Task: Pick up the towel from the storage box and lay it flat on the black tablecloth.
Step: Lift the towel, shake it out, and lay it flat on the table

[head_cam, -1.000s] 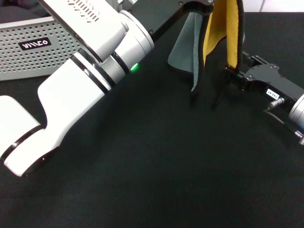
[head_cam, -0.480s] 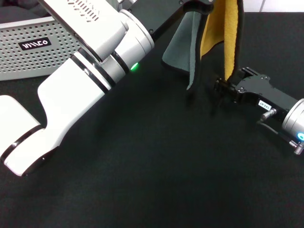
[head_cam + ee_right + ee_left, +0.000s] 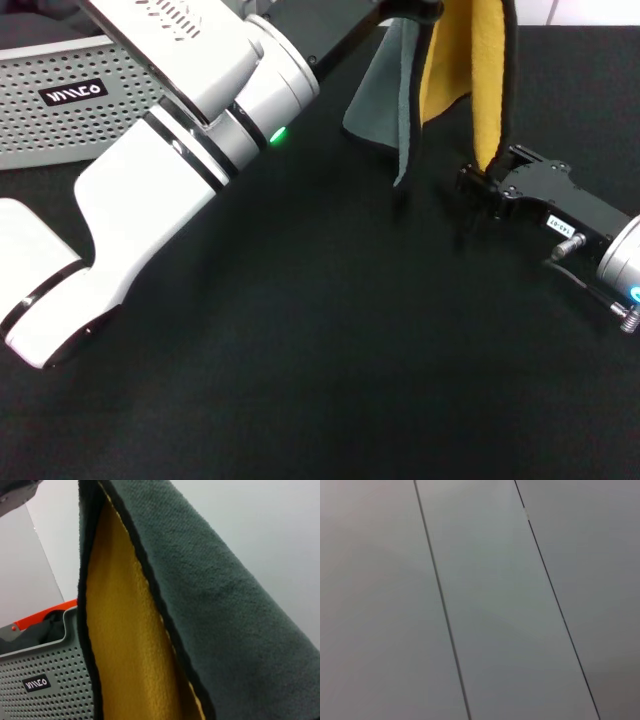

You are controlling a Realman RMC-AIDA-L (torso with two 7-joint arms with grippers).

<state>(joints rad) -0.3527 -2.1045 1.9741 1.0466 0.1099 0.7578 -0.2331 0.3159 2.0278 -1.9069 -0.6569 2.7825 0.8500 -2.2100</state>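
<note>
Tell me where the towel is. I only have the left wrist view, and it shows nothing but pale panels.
Observer: The towel hangs in the air over the black tablecloth, folded, yellow face inward.
Operator: Is the right arm near it?
Observer: Yes, the right end effector is at the lower end of the hanging yellow fold.
Operator: And the box?
Observer: The storage box sits at the far left, behind the left arm.

Open ground: black tablecloth (image 3: 330, 350), bare across the near and middle area. Obstacles, 4: left arm (image 3: 170, 170) slanting over the left side; storage box (image 3: 70, 100) behind it; hanging towel (image 3: 440, 80) at far centre; right gripper (image 3: 472, 186) just beside the towel's lower edge.
</note>
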